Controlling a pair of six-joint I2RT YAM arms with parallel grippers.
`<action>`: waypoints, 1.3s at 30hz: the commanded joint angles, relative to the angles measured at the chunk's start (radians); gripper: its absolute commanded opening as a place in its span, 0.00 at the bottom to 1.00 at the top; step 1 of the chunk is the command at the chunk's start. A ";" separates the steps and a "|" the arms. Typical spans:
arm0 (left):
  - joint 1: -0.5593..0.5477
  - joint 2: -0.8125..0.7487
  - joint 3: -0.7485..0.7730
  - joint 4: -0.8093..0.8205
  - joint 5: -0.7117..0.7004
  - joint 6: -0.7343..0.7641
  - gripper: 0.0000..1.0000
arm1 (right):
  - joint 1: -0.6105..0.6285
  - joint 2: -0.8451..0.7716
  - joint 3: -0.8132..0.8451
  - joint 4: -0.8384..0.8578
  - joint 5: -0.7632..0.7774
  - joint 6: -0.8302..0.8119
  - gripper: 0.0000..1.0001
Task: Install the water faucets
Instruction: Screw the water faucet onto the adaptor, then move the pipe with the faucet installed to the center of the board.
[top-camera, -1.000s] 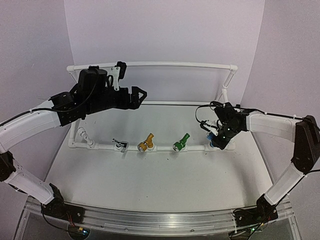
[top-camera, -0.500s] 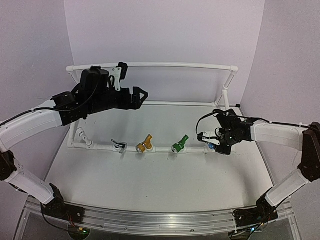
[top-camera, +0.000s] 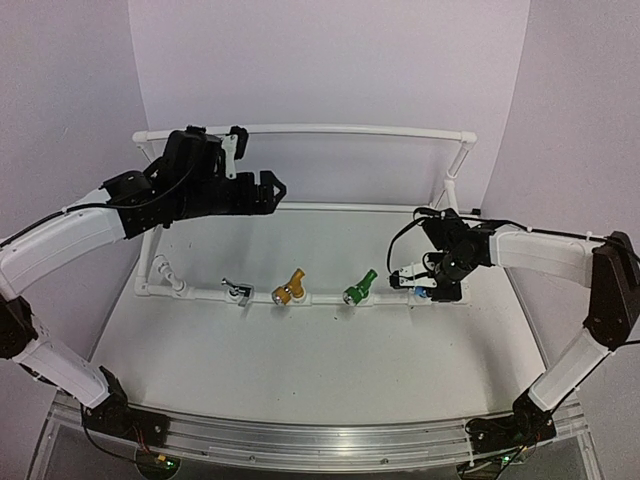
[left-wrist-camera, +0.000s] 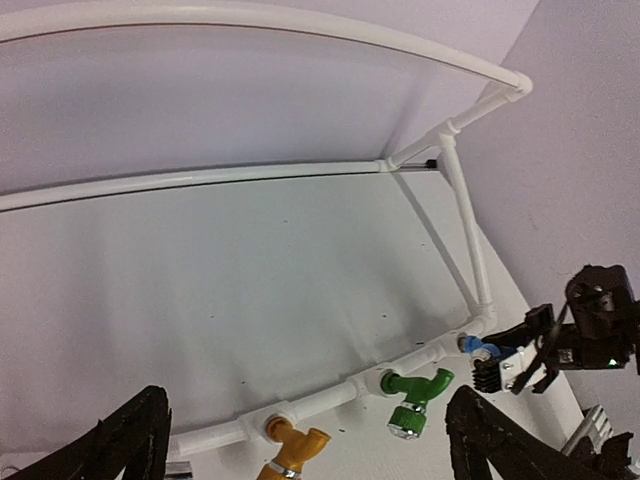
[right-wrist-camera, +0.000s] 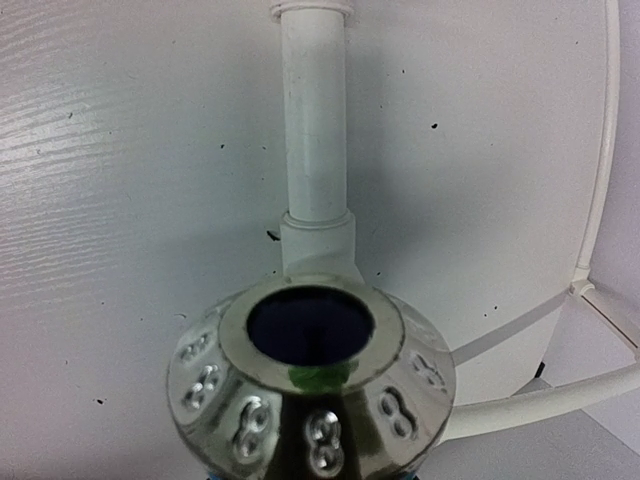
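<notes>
While my left gripper (top-camera: 272, 188) hangs spread wide above the table, my right gripper (top-camera: 418, 281) pinches the blue faucet (left-wrist-camera: 480, 349) at the right end of the front pipe (top-camera: 325, 297), beside the green faucet (top-camera: 360, 286).

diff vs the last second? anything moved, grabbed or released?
The right gripper, closed on the blue faucet throughout, dipped toward the near edge with its forearm, then swung back up, wrist turning about the faucet. The left gripper, open and empty, drifted slightly left. Nothing grabbed or released. The silver faucet, yellow faucet and green faucet stayed on the front pipe.
</notes>
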 joint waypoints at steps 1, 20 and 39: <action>0.106 0.031 0.057 -0.271 -0.024 -0.179 0.94 | 0.006 0.080 -0.030 -0.140 -0.071 0.019 0.00; 0.674 0.253 -0.110 -0.172 0.084 -0.106 0.83 | 0.018 0.143 0.022 -0.121 -0.101 0.083 0.00; 0.901 0.606 0.014 -0.186 -0.034 0.025 0.73 | 0.044 0.201 0.073 -0.110 -0.115 0.141 0.00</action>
